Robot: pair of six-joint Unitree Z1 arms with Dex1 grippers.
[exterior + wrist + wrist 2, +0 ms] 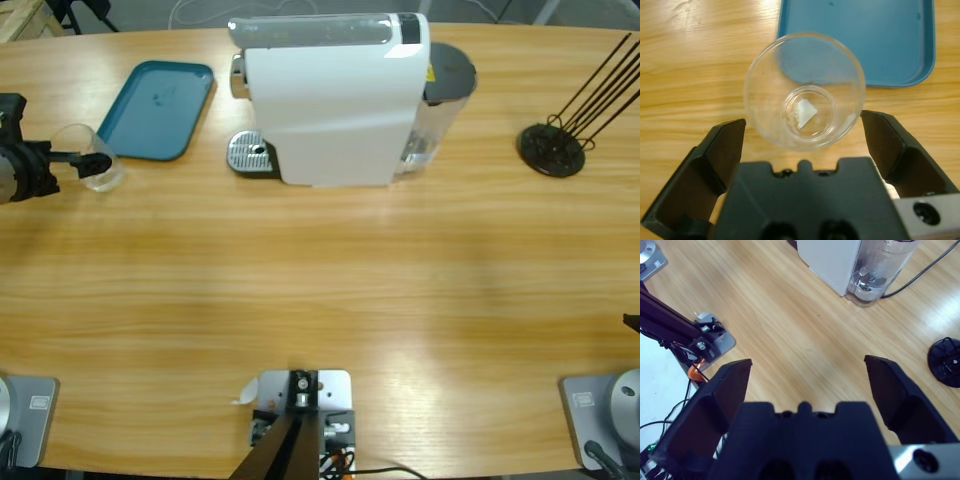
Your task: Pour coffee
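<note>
A clear glass tumbler (100, 176) (804, 90) stands on the wooden table at the far left, just in front of a blue tray (160, 108) (865, 35). I see only a pale patch on its bottom; the coffee is not in view. My left gripper (92, 160) (803, 125) comes in from the left edge, open, one jaw on each side of the glass. The white coffee machine (335, 100) (832, 260) stands at the back middle, its metal drip tray (250, 153) bare. My right gripper (807, 367) hangs open over bare table, holding nothing.
The machine's clear water tank (435, 120) (877, 270) sits on its right side, with a cable running off. A black wire stand (552, 148) (946, 361) is at the back right. Wide bare wood lies in front of the machine.
</note>
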